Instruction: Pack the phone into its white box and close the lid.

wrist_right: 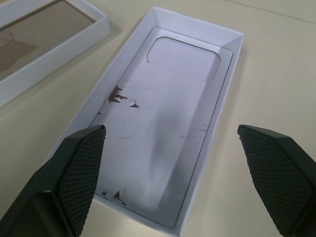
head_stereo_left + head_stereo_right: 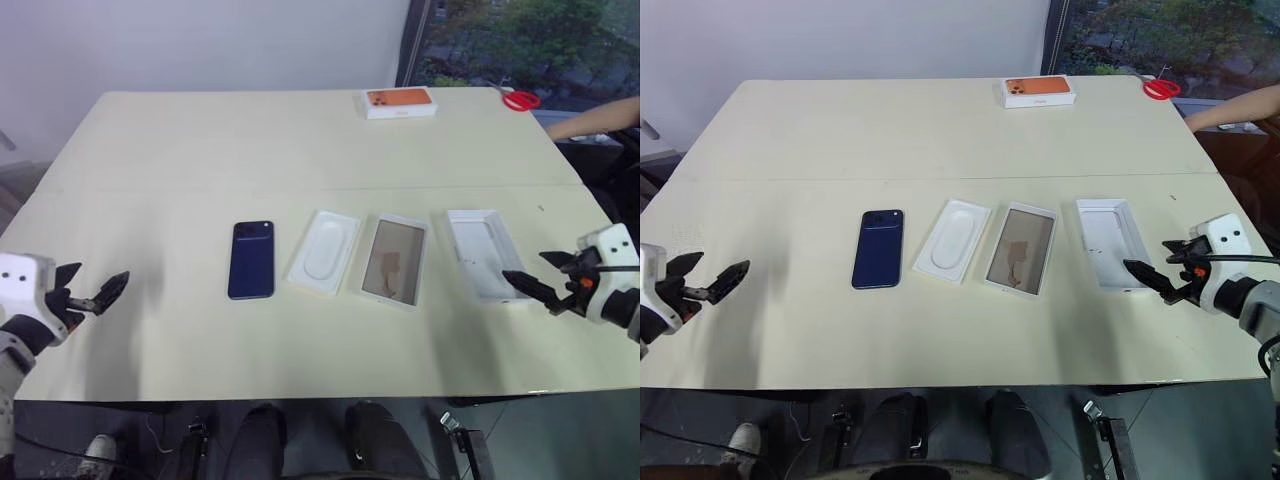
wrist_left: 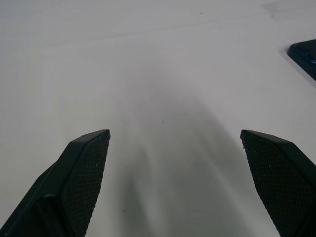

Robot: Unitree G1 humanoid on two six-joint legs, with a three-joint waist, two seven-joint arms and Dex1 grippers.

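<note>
The dark blue phone point(image 2: 251, 259) lies flat on the cream table point(image 2: 200, 150), camera cluster at its far corner. To its right lies its white box point(image 2: 394, 260), an open tray with a brownish floor. Further right, the lid point(image 2: 484, 254) rests with its white inside facing up. My left gripper point(image 2: 102, 272) hovers open near the table's left front edge, well left of the phone, whose corner point(image 3: 306, 54) shows in the left wrist view. My right gripper point(image 2: 524, 265) is open just right of the lid's near end; the lid point(image 1: 163, 123) lies ahead of its fingers, beside the box point(image 1: 44, 44).
A white insert with an oval hollow point(image 2: 324, 252) lies between phone and box. An orange-topped box point(image 2: 399, 101) and red scissors point(image 2: 521, 99) sit at the far right edge. A person's arm point(image 2: 595, 120) reaches in at the far right.
</note>
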